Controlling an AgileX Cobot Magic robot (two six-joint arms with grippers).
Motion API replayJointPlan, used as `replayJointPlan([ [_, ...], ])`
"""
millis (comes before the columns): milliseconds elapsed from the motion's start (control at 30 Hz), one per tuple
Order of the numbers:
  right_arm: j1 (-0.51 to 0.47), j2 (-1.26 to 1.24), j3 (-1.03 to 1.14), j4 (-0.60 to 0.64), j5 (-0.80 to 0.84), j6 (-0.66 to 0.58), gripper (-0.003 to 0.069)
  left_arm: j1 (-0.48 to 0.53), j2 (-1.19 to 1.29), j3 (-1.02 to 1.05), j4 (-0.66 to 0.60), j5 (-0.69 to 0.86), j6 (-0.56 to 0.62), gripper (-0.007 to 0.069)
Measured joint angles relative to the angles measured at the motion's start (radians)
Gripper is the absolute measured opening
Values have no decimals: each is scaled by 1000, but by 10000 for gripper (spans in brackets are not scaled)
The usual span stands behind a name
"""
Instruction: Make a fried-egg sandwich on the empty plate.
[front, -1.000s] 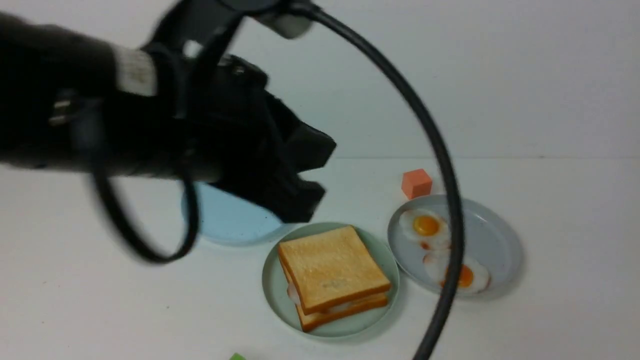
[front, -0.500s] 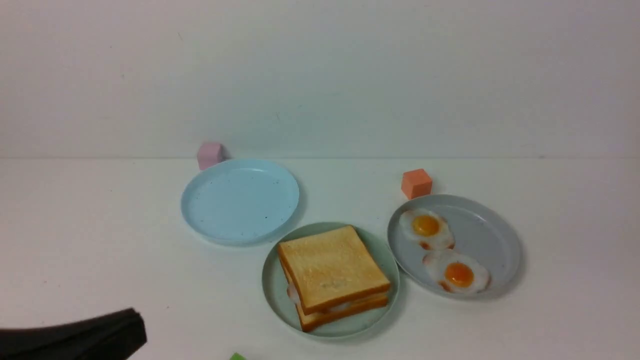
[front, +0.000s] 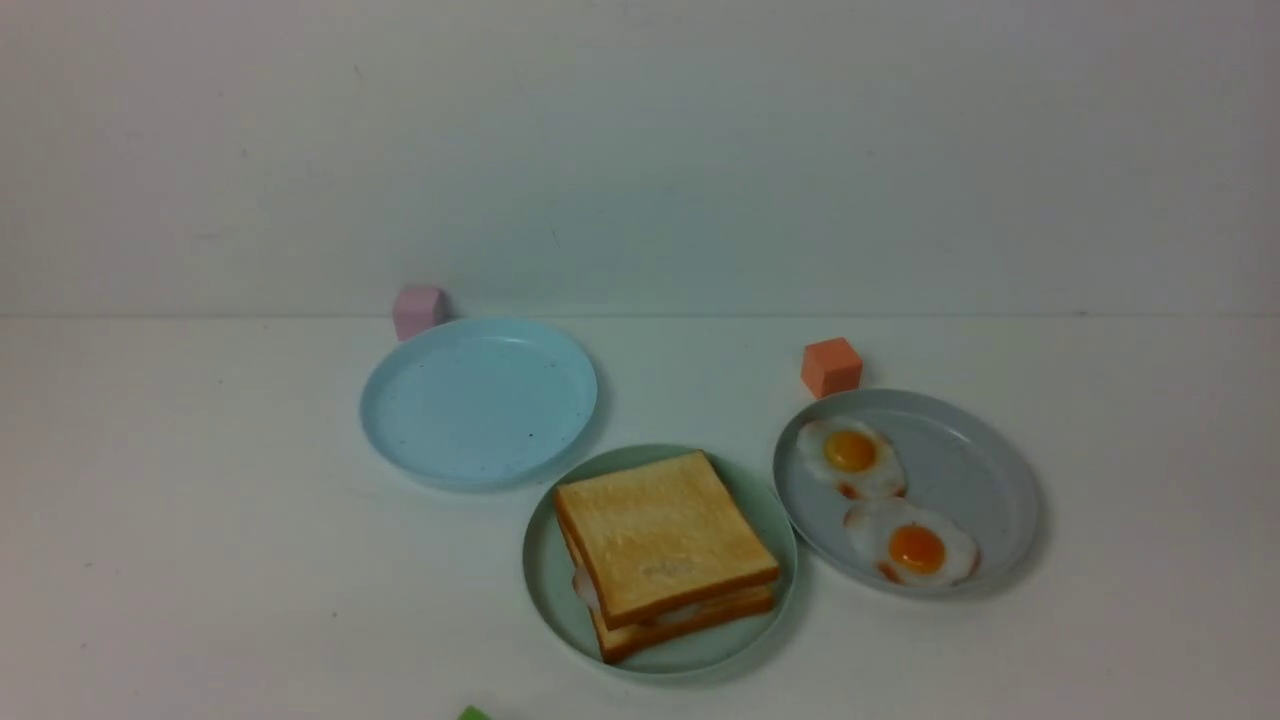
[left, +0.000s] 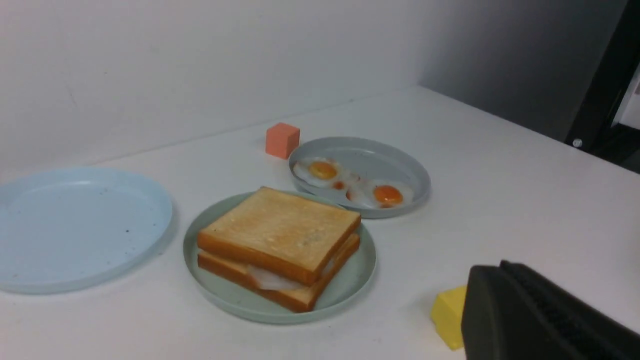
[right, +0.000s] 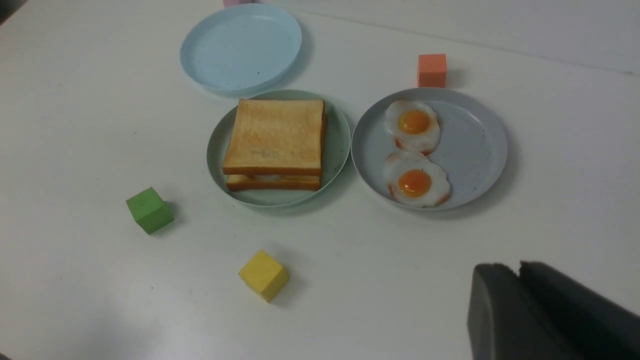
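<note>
The fried-egg sandwich (front: 665, 545) lies on the pale mint-green plate (front: 545, 590): two golden toast slices stacked, with a white egg edge (front: 585, 588) peeking out between them. The left wrist view shows the sandwich (left: 280, 235) on that plate (left: 350, 285) from the side, and the right wrist view shows the sandwich (right: 275, 135) and plate (right: 335, 150) from above. Neither arm appears in the front view. My left gripper (left: 500, 267) is shut and empty, off to the plate's side. My right gripper (right: 515, 267) hangs well back from the plate with its jaws together, holding nothing.
A bare light blue plate (front: 480, 400) sits behind and to the left of the sandwich. A grey-blue plate (front: 990, 460) on the right holds two fried eggs. Small cubes lie around: pink (front: 418, 310), orange (front: 831, 366), green (right: 149, 210), yellow (right: 263, 275).
The left arm, which filled the front view's left side a second ago, has drawn back down and out of that view. The sandwich and plates have not moved.
</note>
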Motion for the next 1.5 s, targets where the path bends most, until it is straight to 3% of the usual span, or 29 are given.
replayJointPlan([
  [367,-293,-77,58,-2,-41,-14,59,0,0,15,0,20,0,-13],
  [467,-435,-188,255,-1,-282,-60,-3,0,0,15,0,20,0,-13],
  [600,-574,-301,527,32,-566,-83,-11,0,0,15,0,20,0,-13],
  [633,-635,-354,668,56,-701,-86,-11,0,0,15,0,20,0,-13],
  [767,-728,-452,956,112,-878,-86,-11,0,0,15,0,20,0,-13],
  [967,-755,-531,1148,140,-943,-83,-11,0,0,15,0,20,0,-8],
  [1500,-763,-548,1148,150,-887,-83,-9,0,0,15,0,24,0,2],
])
